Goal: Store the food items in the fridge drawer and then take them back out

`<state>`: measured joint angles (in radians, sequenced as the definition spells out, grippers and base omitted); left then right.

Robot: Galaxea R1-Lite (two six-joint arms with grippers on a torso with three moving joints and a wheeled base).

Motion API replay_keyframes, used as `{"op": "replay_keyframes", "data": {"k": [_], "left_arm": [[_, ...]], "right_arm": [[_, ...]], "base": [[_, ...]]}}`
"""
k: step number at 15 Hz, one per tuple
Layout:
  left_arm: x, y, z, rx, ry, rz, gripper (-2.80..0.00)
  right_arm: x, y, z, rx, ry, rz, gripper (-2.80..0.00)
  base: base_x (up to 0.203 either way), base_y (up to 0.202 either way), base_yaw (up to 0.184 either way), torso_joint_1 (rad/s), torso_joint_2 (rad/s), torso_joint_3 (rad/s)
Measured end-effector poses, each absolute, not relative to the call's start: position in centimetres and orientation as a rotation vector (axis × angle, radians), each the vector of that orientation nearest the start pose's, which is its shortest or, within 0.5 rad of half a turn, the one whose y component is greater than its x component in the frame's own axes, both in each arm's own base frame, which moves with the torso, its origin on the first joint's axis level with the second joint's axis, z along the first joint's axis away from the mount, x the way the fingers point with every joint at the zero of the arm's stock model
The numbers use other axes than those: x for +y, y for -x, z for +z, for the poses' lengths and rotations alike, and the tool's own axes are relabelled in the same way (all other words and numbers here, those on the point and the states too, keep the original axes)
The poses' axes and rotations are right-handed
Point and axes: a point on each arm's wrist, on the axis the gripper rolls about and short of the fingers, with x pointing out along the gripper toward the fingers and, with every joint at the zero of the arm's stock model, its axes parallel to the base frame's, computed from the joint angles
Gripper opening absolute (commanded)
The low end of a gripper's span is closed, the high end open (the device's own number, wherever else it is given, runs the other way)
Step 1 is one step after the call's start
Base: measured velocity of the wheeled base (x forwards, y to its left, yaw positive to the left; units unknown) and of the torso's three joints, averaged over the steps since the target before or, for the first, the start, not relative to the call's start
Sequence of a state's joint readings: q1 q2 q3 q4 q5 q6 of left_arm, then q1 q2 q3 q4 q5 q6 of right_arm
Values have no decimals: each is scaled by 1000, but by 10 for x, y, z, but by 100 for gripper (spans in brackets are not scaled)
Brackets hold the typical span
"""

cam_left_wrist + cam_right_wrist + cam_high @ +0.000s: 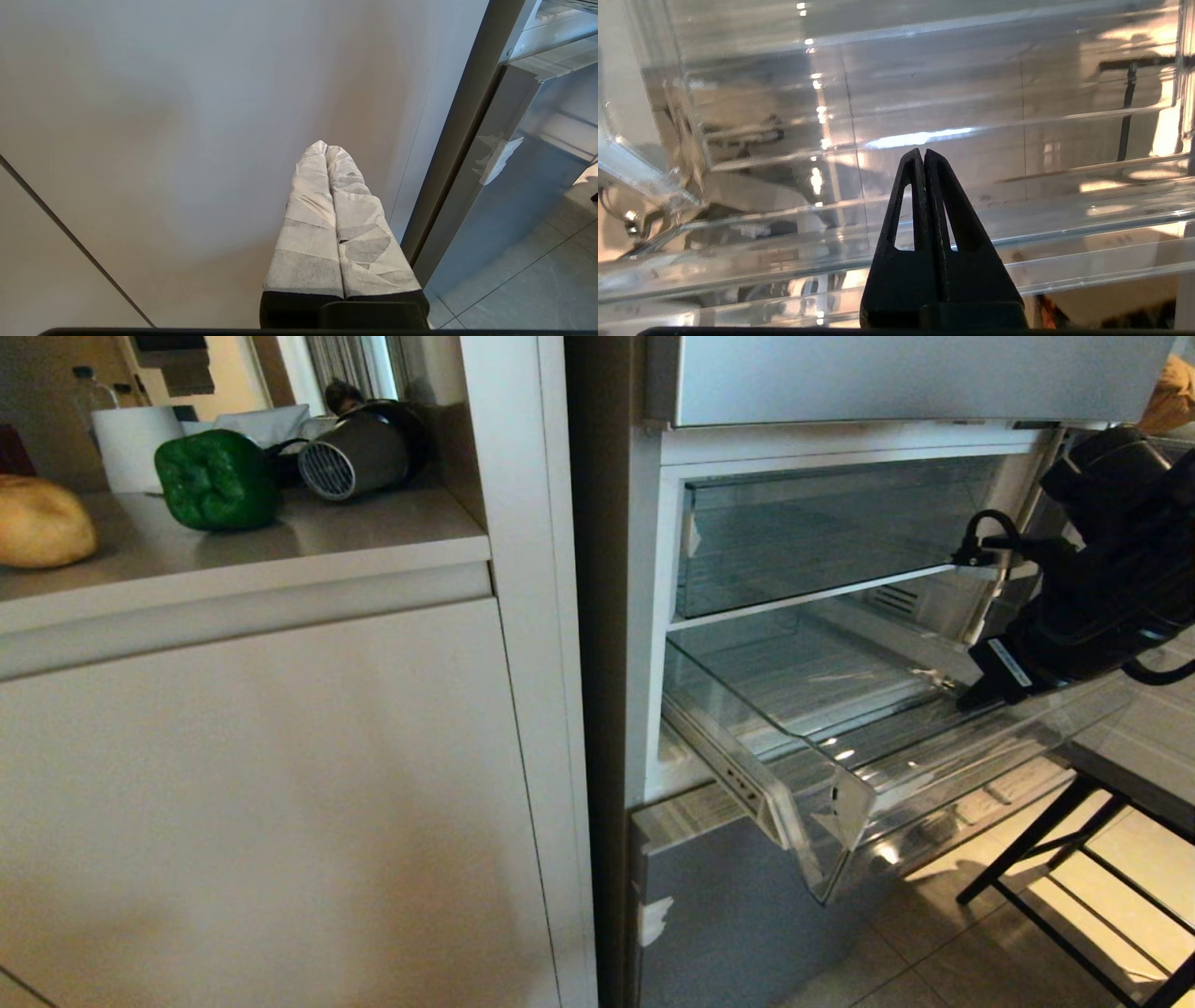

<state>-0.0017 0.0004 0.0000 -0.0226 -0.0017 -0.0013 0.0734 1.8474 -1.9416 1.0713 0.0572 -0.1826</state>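
A green bell pepper (pixel 215 479) and a tan potato (pixel 39 523) lie on the counter (pixel 308 546) at the far left. The transparent fridge drawer (pixel 831 784) stands pulled out of the silver fridge, with nothing in it. My right gripper (pixel 966 700) reaches down over the drawer's right side, near its floor. Its black fingers (pixel 920 196) are shut on nothing, with the drawer's clear ribbed plastic (pixel 971 116) just ahead of them. My left gripper (pixel 326 148) hangs parked in front of the white cabinet door (pixel 187 140), its taped fingers shut and empty.
A dark appliance with a round grille (pixel 359 453) and a white roll (pixel 135 446) stand behind the pepper. A glass shelf (pixel 822 588) sits above the drawer. A black-framed stand (pixel 1074 840) stands on the tiled floor to the right of the fridge.
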Motion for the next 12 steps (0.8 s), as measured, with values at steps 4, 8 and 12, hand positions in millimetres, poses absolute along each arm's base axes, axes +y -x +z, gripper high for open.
{"op": "replay_keyframes", "data": {"k": [4, 8, 12], "left_arm": [[0, 23, 78, -22, 1, -3, -280], [0, 23, 78, -22, 1, -3, -280], [0, 23, 78, -22, 1, -3, -280]], "right_arm": [[22, -291, 301, 989, 175, 207, -280], [22, -300, 303, 925, 173, 197, -280], [20, -312, 292, 958, 181, 172, -280]], "base": [[0, 0, 0, 0, 0, 0], [0, 0, 0, 0, 0, 0], [0, 0, 0, 0, 0, 0]]}}
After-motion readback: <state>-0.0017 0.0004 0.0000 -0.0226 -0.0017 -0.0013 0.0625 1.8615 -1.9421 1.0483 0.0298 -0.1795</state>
